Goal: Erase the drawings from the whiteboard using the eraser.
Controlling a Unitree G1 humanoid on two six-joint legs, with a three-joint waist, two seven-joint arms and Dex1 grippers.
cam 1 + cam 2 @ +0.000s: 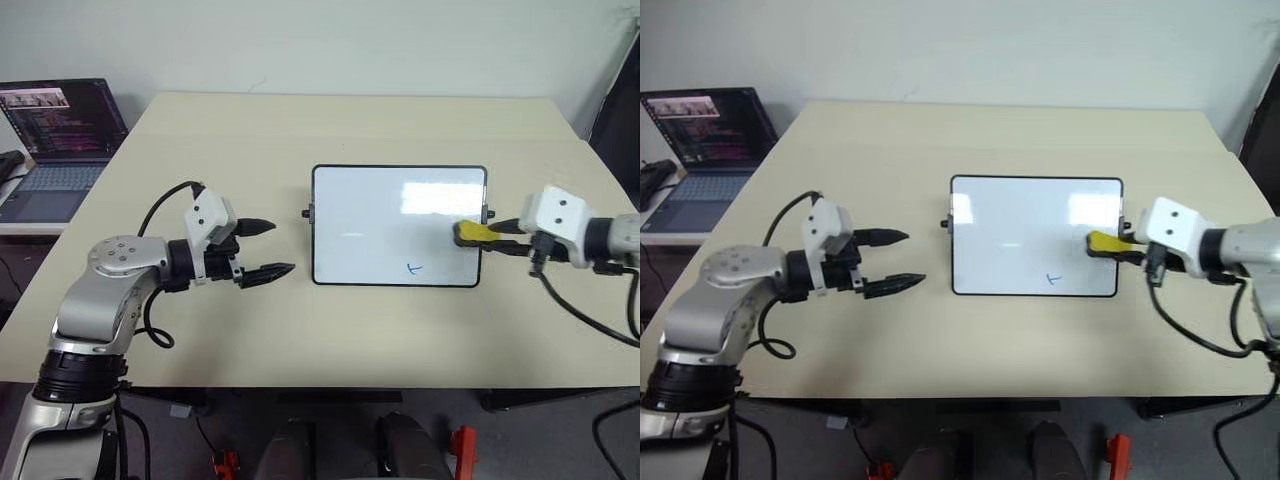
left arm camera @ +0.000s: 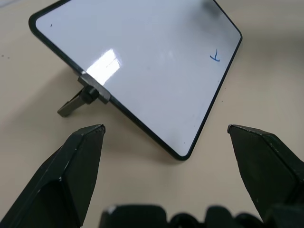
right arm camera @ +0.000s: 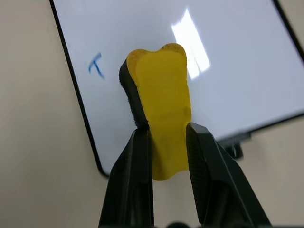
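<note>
So I've got the whiteboard (image 1: 399,226) propped at a tilt mid-desk (image 1: 350,330), and one blue mark (image 1: 414,268) sits near its front edge, toward the right corner. My right gripper (image 3: 167,129) has its jaws pinching the yellow eraser (image 1: 476,232), which hangs over the board's right edge. The left gripper (image 1: 266,249) hovers just left of the board, jaws spread with nothing between them. A laptop (image 1: 58,145) sits off to the far left.

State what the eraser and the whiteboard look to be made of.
Eraser: probably soft yellow foam with dark felt face; it pinches in where the right gripper squeezes it. Whiteboard: glossy white surface mirroring ceiling lights, thin black frame, likely plastic.
</note>
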